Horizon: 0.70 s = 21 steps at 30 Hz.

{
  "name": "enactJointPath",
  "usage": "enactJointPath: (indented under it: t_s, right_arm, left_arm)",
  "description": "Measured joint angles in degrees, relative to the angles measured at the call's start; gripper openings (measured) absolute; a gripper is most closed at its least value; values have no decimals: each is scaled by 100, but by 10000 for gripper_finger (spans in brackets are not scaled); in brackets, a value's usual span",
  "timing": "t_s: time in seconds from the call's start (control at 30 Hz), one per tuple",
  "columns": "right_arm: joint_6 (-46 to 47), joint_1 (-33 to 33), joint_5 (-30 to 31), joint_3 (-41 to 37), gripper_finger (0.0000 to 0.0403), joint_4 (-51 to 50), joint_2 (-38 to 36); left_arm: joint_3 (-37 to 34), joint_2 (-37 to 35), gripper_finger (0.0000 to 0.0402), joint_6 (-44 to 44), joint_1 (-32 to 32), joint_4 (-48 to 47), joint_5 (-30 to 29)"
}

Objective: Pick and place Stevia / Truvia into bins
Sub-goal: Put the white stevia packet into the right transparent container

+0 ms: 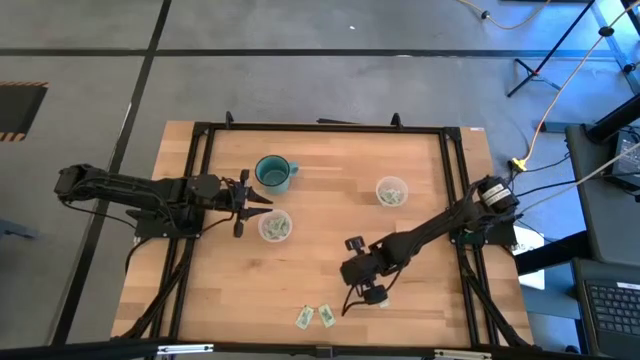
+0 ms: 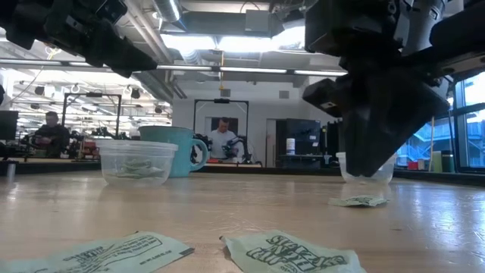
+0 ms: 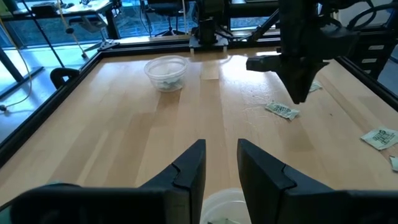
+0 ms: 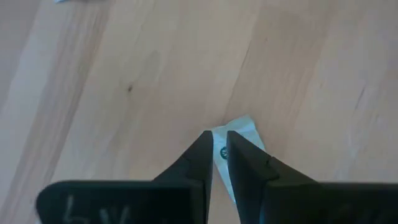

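Observation:
Four white-and-green Stevia sachets lie flat on the wood. One (image 1: 384, 301) (image 2: 358, 201) sits right under my right gripper (image 1: 370, 291) (image 4: 219, 144). Two others are by the near edge. My right gripper points down with only a narrow gap between its fingers, and the sachet's print (image 4: 239, 130) shows past the tips. Two clear cups (image 1: 275, 226) (image 1: 391, 191) each hold sachets. My left gripper (image 1: 252, 201) (image 3: 221, 163) is open and hovers at the rim (image 3: 219, 205) of the left cup. My right gripper comes at the sachet (image 4: 242, 127) from above, pointing down, and the sachet lies flat on the table. The low view shows the fingertips (image 2: 364, 171) a little above it. I cannot tell whether they touch it.
A teal mug (image 1: 272, 172) (image 2: 176, 149) stands just beyond the left cup (image 2: 138, 161). A black frame (image 1: 320, 128) runs around the table. Bare wood lies between the two cups and in the table's middle. People sit in the room behind.

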Motion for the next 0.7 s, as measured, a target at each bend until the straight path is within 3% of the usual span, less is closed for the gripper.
enactJointPath:
  t_s: [0.37, 0.7]
  right_arm:
    - [351, 66, -18, 0, 139, -46, 0]
    - [362, 49, 163, -61, 151, -21, 1]
  left_arm:
    - [0, 0, 86, -90, 0, -9, 0]
    - [0, 0, 86, -90, 0, -10, 0]
